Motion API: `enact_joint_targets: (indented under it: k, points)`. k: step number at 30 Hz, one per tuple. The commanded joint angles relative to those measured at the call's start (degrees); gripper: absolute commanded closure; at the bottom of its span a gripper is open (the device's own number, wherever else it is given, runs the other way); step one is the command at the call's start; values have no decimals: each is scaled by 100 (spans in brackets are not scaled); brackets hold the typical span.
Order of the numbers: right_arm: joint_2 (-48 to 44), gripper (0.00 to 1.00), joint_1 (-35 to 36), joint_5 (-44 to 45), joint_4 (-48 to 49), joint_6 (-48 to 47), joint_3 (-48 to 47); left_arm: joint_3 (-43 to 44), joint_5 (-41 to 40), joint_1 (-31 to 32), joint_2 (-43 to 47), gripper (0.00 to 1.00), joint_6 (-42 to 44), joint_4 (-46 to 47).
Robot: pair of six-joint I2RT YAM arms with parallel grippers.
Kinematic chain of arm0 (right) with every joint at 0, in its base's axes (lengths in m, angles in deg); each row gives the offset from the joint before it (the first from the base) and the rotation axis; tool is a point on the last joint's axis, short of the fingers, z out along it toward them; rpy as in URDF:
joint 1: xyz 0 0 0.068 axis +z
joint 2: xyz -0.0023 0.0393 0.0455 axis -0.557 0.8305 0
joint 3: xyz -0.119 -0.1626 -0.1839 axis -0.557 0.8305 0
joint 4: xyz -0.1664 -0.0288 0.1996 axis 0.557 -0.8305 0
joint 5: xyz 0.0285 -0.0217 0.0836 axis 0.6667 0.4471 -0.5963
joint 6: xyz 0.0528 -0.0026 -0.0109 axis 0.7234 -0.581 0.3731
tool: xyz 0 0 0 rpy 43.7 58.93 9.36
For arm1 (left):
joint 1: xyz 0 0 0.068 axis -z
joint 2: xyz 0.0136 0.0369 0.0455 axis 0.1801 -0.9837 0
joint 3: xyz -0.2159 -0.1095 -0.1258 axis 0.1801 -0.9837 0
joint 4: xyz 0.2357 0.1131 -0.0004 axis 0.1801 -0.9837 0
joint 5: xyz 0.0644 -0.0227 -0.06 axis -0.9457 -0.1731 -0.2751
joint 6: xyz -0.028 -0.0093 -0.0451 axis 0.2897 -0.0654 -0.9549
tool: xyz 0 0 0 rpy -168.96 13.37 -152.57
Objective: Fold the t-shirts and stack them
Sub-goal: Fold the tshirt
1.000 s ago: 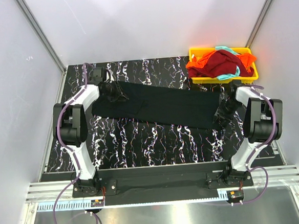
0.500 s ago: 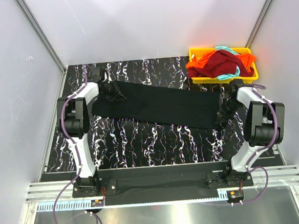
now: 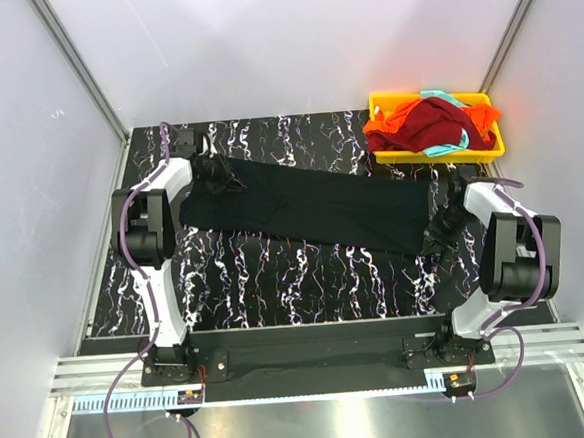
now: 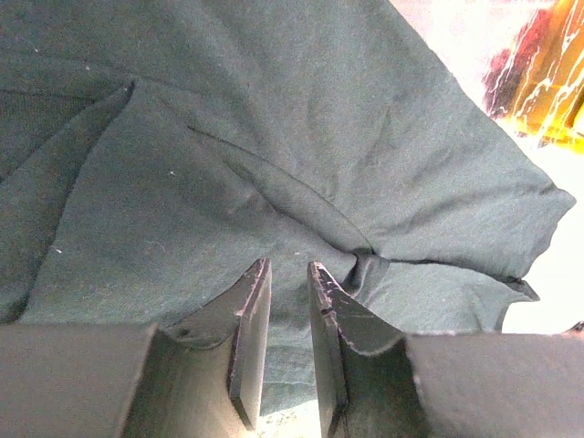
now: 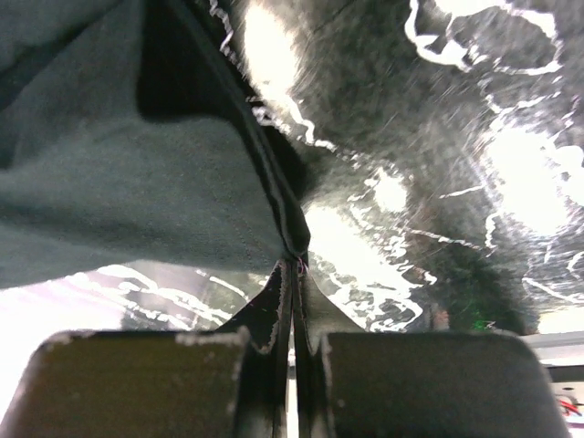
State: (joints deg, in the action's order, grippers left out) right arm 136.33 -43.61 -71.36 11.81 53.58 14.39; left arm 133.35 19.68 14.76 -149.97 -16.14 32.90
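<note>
**Location.** Black tee point(image 3: 311, 206) lies spread flat on the worktop point(image 3: 276, 270), running from far left to near right. The red tee point(image 3: 435, 119), orange tee point(image 3: 386, 127) and teal tee point(image 3: 449, 148) are heaped in the tray point(image 3: 376, 101) at far right.

**Fingers.** My right fingers point(image 5: 293, 287) are closed tight on the black tee's hem corner. My left fingers point(image 4: 266, 278) stand at a narrow gap over its far-left end. Creases run toward the tips, but I cannot tell whether any cloth is pinched.

**Handling, as judged.** The cloth is light, limp and not fragile. It will sag and bunch wherever it is unsupported, and a single layer may slip from a shallow pinch. Best holds are the stitched hems and corners, one at each end, with the cloth kept taut between them.

**Not made out.** Dark cloth on the dark worktop blurs the tee's near edge. Sleeves and neckline are not identifiable. The tray heap is tangled, and the teal tee shows only as strips.
</note>
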Motion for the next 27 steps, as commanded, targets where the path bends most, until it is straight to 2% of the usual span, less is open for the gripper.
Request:
enact_joint_targets:
  k: [1,5,12,15,16,21,23,27]
  points:
    - [141,100,9,465,109,-85,-111,133,158,-78,84,73,23,119]
    - [581,100,9,712,92,-349,-681,177,167,-113,101,73,41,119]
    - [933,98,0,879,127,-385,-955,89,193,-113,198,73,50,127]
    - [1065,86,0,871,127,-403,-1078,10,193,-113,251,73,85,118]
    - [1082,76,0,1071,66,-403,-1122,1,193,-122,268,73,85,118]
    - [767,47,0,1329,-330,-543,-1570,-43,211,-113,330,73,85,118]
    - [557,43,0,1144,-348,-526,-1676,-43,228,-113,348,73,76,119]
    - [599,46,0,494,-216,-420,-1773,-8,298,-95,365,73,-29,118]
